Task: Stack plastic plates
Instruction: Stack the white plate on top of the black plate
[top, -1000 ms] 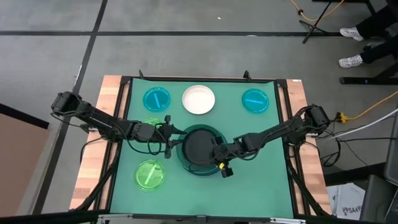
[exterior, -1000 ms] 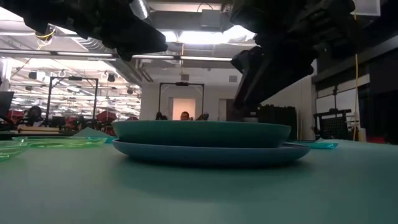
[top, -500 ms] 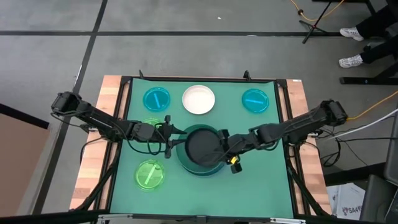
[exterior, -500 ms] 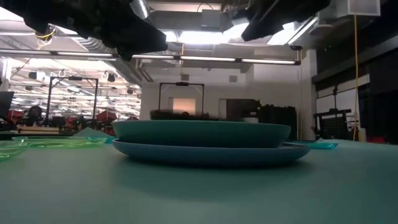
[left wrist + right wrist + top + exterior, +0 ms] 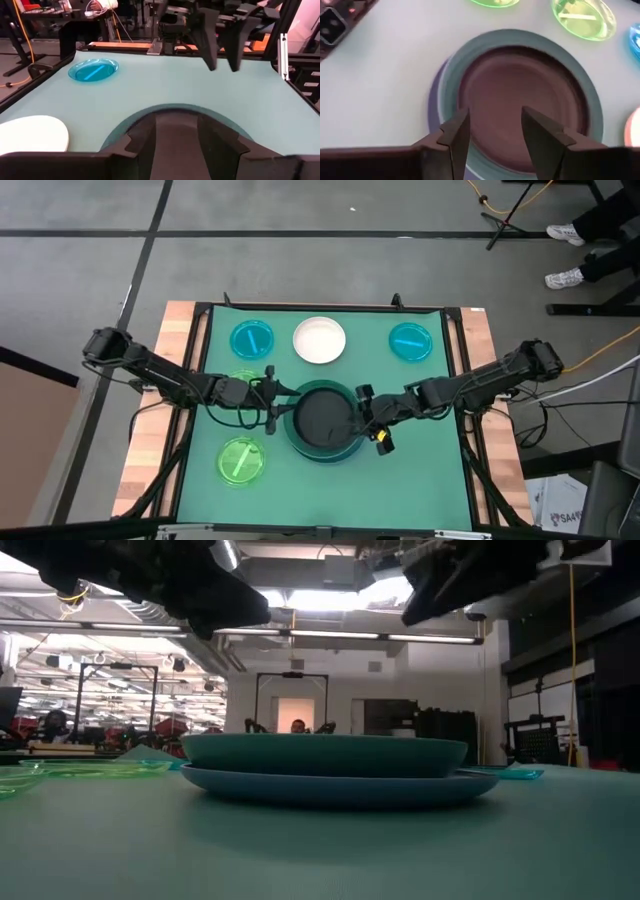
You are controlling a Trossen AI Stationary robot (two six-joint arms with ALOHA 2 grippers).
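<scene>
From above, the black plate (image 5: 322,414) lies inside the dark green plate (image 5: 322,446), between both open pincers; the low view hides it behind the green rim. The right pincer (image 5: 372,420) has withdrawn off the stack; the left pincer (image 5: 271,400) stays put.

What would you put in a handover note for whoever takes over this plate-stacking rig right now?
Right gripper: open, empty, raised by the right edge of the stack.
Left gripper: hovering at the stack's left edge.
Done: black plate sits in the dark green plate, which rests on the blue plate at mid-table.
Loose: white plate at the far edge between two cyan plates; one lime-green plate at the near left, another partly under the left arm.
Left: add the white plate, then the four small plates.
</scene>
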